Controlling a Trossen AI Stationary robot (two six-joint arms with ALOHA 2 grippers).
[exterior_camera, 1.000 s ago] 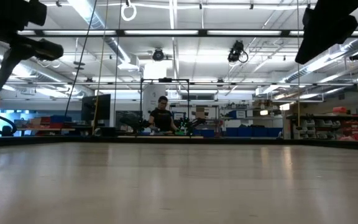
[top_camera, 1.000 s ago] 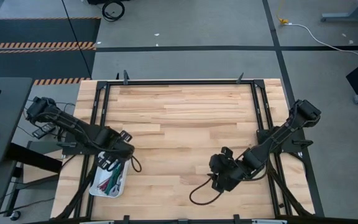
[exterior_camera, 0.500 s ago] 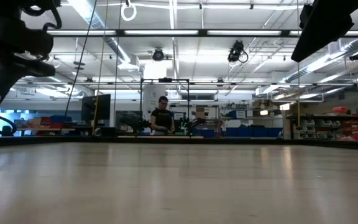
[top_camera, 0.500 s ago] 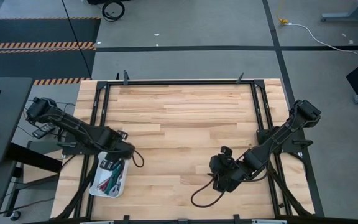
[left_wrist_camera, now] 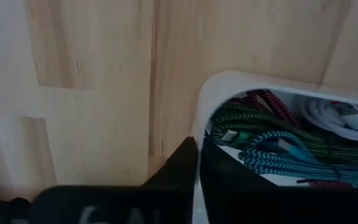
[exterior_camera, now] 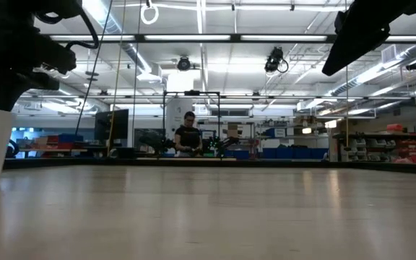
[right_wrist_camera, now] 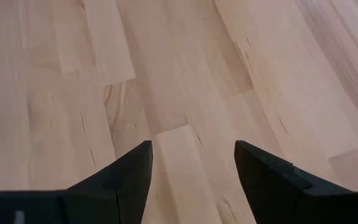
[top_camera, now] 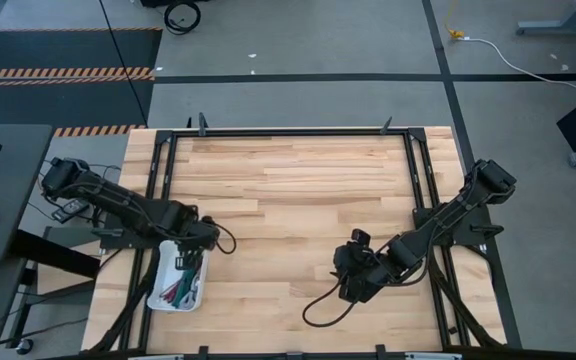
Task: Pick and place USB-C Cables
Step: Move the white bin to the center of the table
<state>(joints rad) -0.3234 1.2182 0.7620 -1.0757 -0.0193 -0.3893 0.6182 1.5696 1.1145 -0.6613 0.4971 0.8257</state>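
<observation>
L gripper [top_camera: 204,243] over white tray [top_camera: 158,296] w/ USB-C cables [left_wrist_camera: 272,140], jaw state unclear; R gripper [right_wrist_camera: 191,168] jaws apart, empty, above table [top_camera: 288,180].

You see the left gripper [top_camera: 200,243] over the far end of the white rectangular tray [top_camera: 158,297] of coloured folded USB-C cables [top_camera: 180,287] at the light wooden table [top_camera: 288,190]'s left near corner. The right gripper [top_camera: 349,283] hangs near the right near side.
</observation>
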